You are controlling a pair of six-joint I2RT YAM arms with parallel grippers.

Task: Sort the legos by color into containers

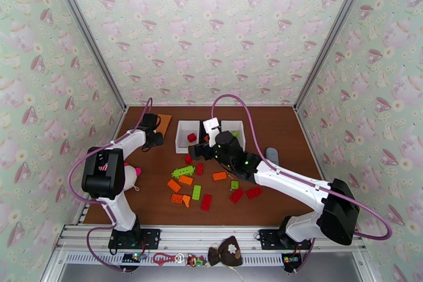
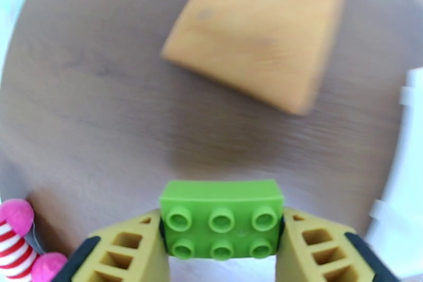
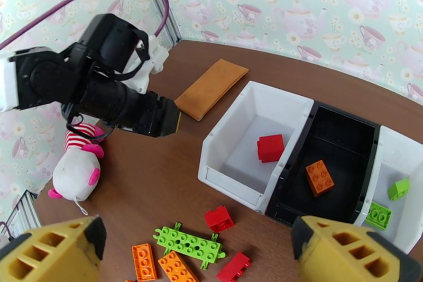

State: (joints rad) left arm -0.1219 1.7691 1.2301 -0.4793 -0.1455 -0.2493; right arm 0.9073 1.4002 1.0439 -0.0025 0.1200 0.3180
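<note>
Tightly, left hand (image 2: 222, 227) around green lego (image 2: 221, 201)

Three bins stand wall to wall across the far middle: left white bin (image 3: 232, 185), black bin (image 3: 354, 140), right white bin (image 3: 412, 156). Loose legos (image 3: 219, 218) litter the wood just in front of them. The left arm (image 3: 106, 98) hangs over the bare wood in front of the orange card (image 3: 211, 89) (the left gripper (image 2: 222, 225) clamps a lime green brick (image 2: 222, 209)). A plush toy (image 3: 76, 172) crowds the left edge. The table (image 1: 285, 129) lies bare right of the bins, apart from a small grey object (image 1: 272, 155).
</note>
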